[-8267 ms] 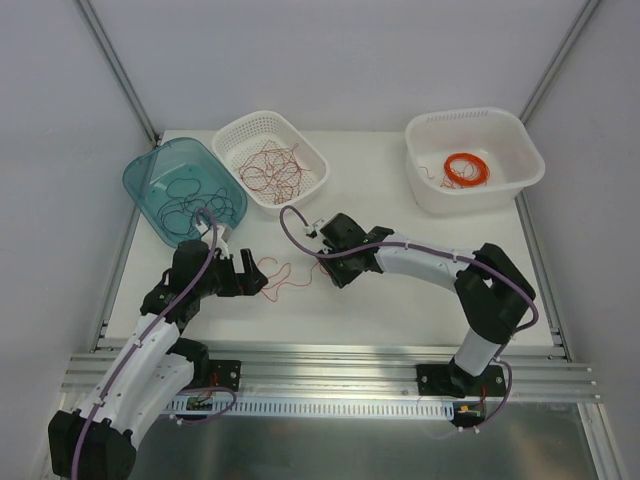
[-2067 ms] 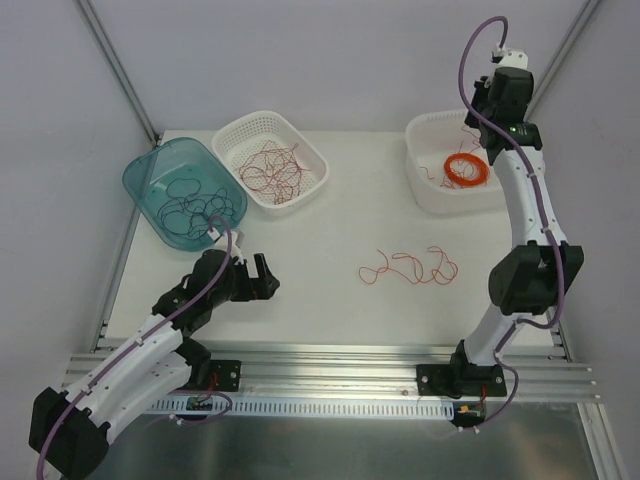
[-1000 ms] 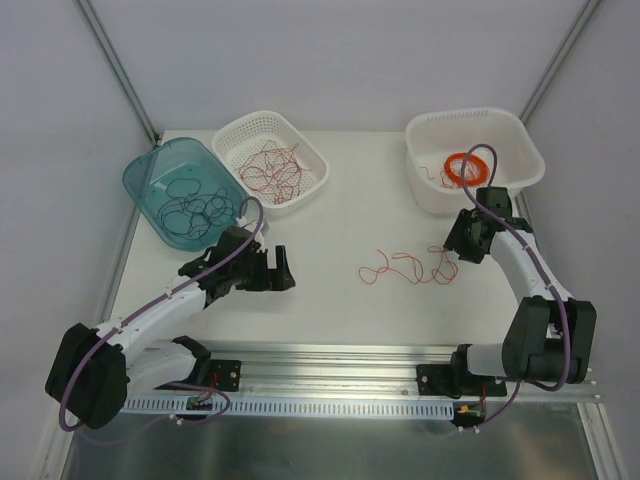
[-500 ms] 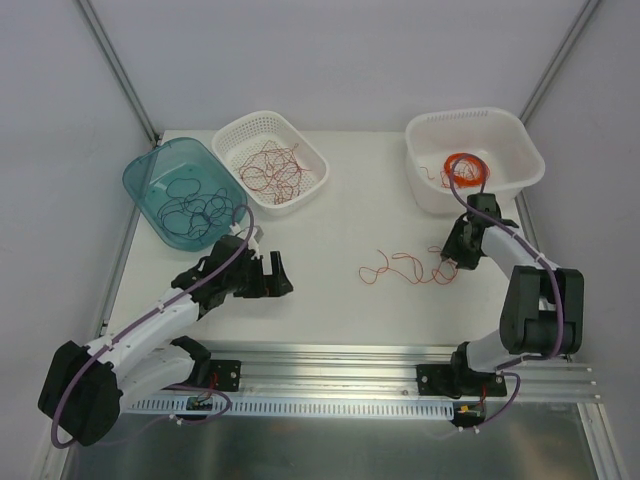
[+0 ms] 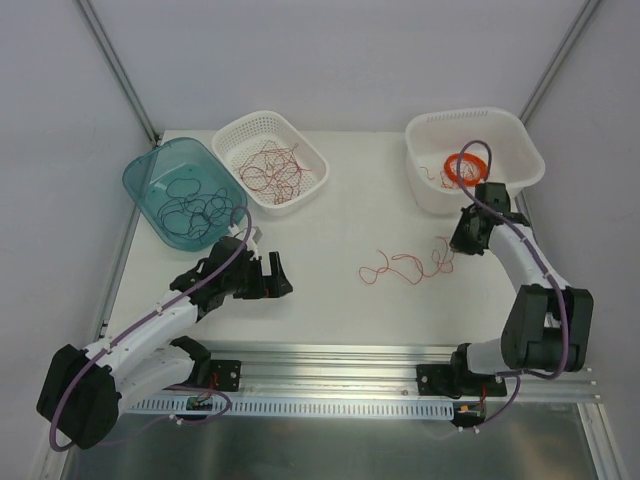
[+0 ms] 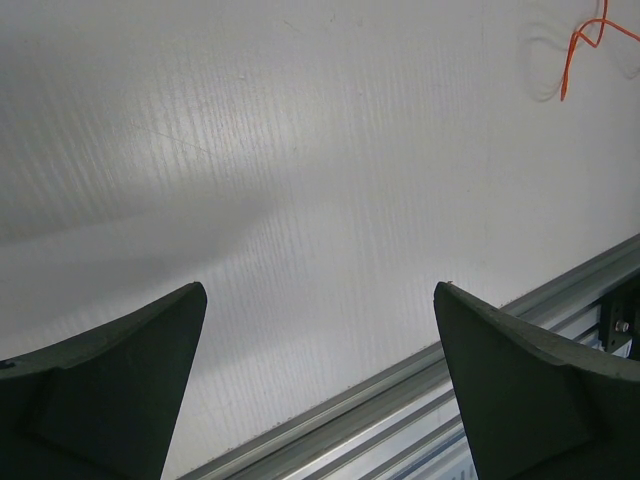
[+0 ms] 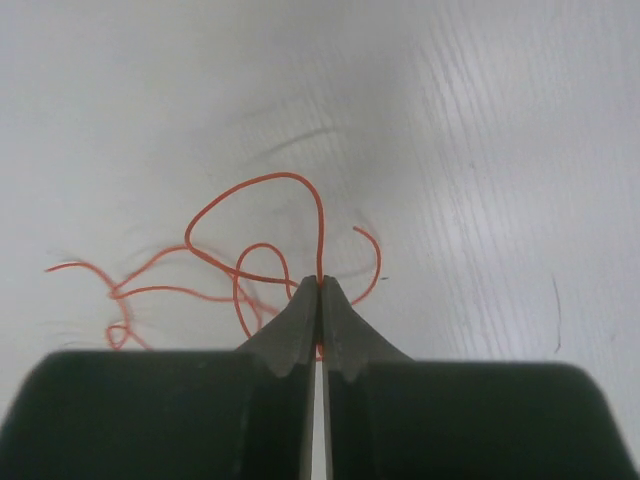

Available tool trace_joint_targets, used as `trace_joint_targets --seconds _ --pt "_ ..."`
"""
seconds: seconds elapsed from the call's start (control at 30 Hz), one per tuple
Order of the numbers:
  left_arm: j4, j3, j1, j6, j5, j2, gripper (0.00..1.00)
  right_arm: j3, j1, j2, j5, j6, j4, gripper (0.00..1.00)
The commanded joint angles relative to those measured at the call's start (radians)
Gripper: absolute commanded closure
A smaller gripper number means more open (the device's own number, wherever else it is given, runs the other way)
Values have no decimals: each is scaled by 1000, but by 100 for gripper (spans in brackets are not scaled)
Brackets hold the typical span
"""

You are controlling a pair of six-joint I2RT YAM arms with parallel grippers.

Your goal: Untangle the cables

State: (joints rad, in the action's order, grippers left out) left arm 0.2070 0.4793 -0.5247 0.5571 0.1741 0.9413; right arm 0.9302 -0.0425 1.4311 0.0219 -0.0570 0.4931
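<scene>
Landmark for all positions: the loose orange-red cable (image 5: 405, 267), lying in curls on the white table (image 5: 340, 210), right of centre.

**Table:** bare surface runs left of the cable and toward the far edge. An aluminium rail (image 5: 330, 360) borders the table on the near side of the cable. Grey walls close in far, left and right.

**Containers:**
- The teal bin (image 5: 137, 183) sits far-left of the cable, tilted, with dark cables (image 5: 195, 200) inside.
- The white mesh basket (image 5: 232, 127) is far-left of the cable, just beside the bin, and holds tangled red cables (image 5: 272, 165).
- The white tub (image 5: 465, 113) is far-right of the cable and holds an orange coil (image 5: 465, 168).

**Arms:**
- The right arm (image 5: 525, 270) bends in from the right. The right gripper (image 5: 455, 245) is at the cable's right end.
- The left arm (image 5: 150, 325) reaches in low. The left gripper (image 5: 275, 272) is well left of the cable, with bare table between them.

**Top view only:** the containers and both arms appear here. The left gripper's fingers are visibly apart; the right gripper's finger gap is too small to read.

**Right wrist only:** the jaws are pressed together at the right gripper (image 7: 318, 285). One strand of the cable (image 7: 262, 176) runs down into the seam, so it is pinched. The remaining loops spread to the left on the table.

**Left wrist only:** the left gripper (image 6: 318, 300) has its jaws spread wide with nothing between them. Below it are bare table and the rail (image 6: 500, 360). A tip of the cable (image 6: 580, 45) shows in the upper right corner, well apart from the fingers.
</scene>
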Motion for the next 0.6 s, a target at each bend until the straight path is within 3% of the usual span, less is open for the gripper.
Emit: trace_joint_targets --seconds 0.0,0.27,0.4,0.57 --pt "-14 15 -11 -20 -9 -3 1 162 -5 -156 -49 40 73 99" --pt "-8 50 -11 -60 -18 30 1 505 -5 -311 -181 103 159 99" --pt "-6 58 -12 -83 -61 16 1 694 -5 -293 -197 105 133 99" --pt "14 71 -12 -111 -93 -9 2 817 -5 -241 -201 95 55 99"
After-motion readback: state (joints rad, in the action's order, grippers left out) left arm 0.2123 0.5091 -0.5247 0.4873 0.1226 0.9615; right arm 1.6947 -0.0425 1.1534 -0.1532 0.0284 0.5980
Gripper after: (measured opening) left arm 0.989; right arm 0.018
